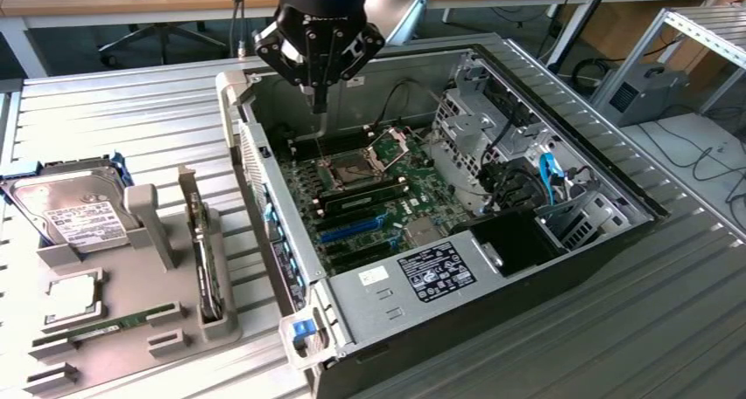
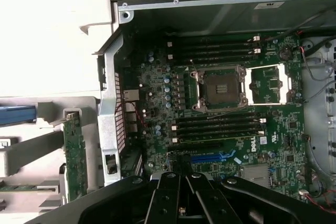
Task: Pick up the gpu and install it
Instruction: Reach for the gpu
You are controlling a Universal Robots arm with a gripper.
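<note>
On the ribbed metal bench (image 1: 652, 329), at the exterior view's left, the thin green gpu card (image 1: 208, 268) stands on edge in a grey slotted tray (image 1: 117, 329). Farther back, the black fingers (image 1: 317, 93) hang clenched, grasping nothing, above the open black computer case (image 1: 490, 320).

At upper centre the end effector (image 1: 317, 100), fingers pinched together, hangs over the open case (image 1: 513, 312); the gpu (image 1: 208, 264) stands on edge in the grey holder (image 1: 152, 229), lower left on the worktop (image 1: 652, 329).
</note>
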